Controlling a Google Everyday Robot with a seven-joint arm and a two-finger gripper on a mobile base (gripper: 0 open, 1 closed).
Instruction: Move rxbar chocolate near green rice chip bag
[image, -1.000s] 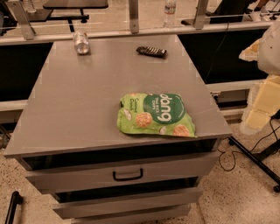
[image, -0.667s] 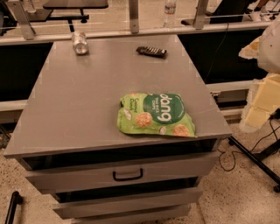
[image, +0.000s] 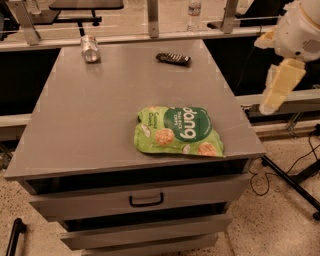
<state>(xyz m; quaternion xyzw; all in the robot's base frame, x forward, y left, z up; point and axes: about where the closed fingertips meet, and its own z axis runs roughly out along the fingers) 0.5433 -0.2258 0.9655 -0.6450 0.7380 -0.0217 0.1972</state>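
Observation:
The rxbar chocolate is a small dark flat bar lying at the far middle-right of the grey table. The green rice chip bag lies flat near the table's front right edge, "dang" lettering facing up. The bar and the bag are well apart. My gripper hangs in the air off the table's right side, level with the table's middle, away from both the bar and the bag. It holds nothing that I can see.
A silver can lies at the table's far left corner. A rail with posts runs behind the table, with a water bottle beyond it. Drawers are under the tabletop. Stand legs and cables lie on the floor at right.
My arm and gripper have moved to the left, toward the table's right side. The bar and bag have not moved; the can has rolled slightly left.

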